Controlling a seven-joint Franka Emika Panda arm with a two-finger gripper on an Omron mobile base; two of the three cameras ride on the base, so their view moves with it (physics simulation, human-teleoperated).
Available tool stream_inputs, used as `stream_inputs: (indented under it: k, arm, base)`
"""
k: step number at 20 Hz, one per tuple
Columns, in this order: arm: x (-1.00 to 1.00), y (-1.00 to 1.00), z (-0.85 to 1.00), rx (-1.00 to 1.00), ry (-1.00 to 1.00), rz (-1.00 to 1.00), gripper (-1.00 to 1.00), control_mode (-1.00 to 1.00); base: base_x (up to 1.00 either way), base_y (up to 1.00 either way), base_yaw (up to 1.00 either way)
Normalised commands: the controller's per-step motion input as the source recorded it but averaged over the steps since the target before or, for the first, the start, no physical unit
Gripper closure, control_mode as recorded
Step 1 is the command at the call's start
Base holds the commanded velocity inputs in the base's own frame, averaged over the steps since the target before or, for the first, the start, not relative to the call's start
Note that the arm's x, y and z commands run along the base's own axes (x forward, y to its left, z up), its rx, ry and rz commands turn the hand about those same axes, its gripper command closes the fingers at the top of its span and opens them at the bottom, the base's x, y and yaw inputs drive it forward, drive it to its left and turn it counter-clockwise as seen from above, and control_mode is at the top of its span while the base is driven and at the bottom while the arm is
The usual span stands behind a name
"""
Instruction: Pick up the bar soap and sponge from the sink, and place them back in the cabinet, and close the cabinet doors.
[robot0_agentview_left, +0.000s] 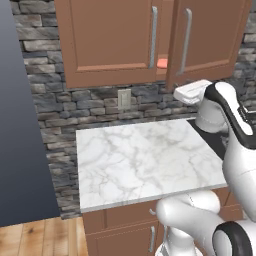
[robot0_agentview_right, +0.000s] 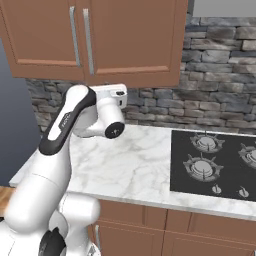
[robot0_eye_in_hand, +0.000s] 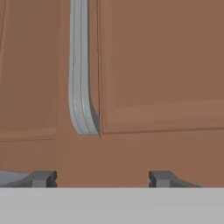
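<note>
The brown wall cabinet has a left door (robot0_agentview_left: 110, 40) that is shut and a right door (robot0_agentview_left: 210, 40) that stands slightly ajar. Through the gap between them the salmon-pink bar soap (robot0_agentview_left: 162, 63) shows on the shelf inside. My white hand (robot0_agentview_left: 192, 91) is raised just below the ajar door's lower edge. In the hand view my gripper (robot0_eye_in_hand: 101, 178) faces a brown door panel close up. Its fingertips (robot0_eye_in_hand: 41, 178) stand apart with nothing between them. A silver bar handle (robot0_eye_in_hand: 81, 87) runs down above them, left of centre. The sponge and the sink are out of view.
A white marble counter (robot0_agentview_left: 145, 160) lies under the cabinet, with low brown cabinets below it. A black gas cooktop (robot0_agentview_right: 215, 160) sits at the counter's right end. The stone wall carries an outlet (robot0_agentview_left: 124, 98). A tall dark grey panel (robot0_agentview_left: 20, 125) stands at the left.
</note>
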Motion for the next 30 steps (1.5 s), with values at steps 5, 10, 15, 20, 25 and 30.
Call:
stream_inputs:
  k: [5, 10, 15, 20, 25, 30]
  arm:
    - [0.43, 0.04, 0.00, 0.00, 0.00, 0.00, -1.00, -1.00]
    - [0.30, 0.00, 0.00, 0.00, 0.00, 0.00, -1.00, -1.00]
    - [0.29, 0.00, 0.00, 0.00, 0.00, -0.01, -1.00, -1.00]
    - [0.28, 0.00, 0.00, 0.00, 0.00, -0.01, -1.00, -1.00]
    - [0.26, 0.00, 0.00, 0.00, 0.00, -0.01, -1.00, -1.00]
    - [0.21, 0.00, 0.00, 0.00, 0.00, -0.01, -1.00, -1.00]
  base:
    - [0.00, 0.00, 0.00]
    - [0.00, 0.00, 0.00]
    - [0.00, 0.00, 0.00]
    - [0.00, 0.00, 0.00]
    - [0.00, 0.00, 0.00]
    - [0.00, 0.00, 0.00]
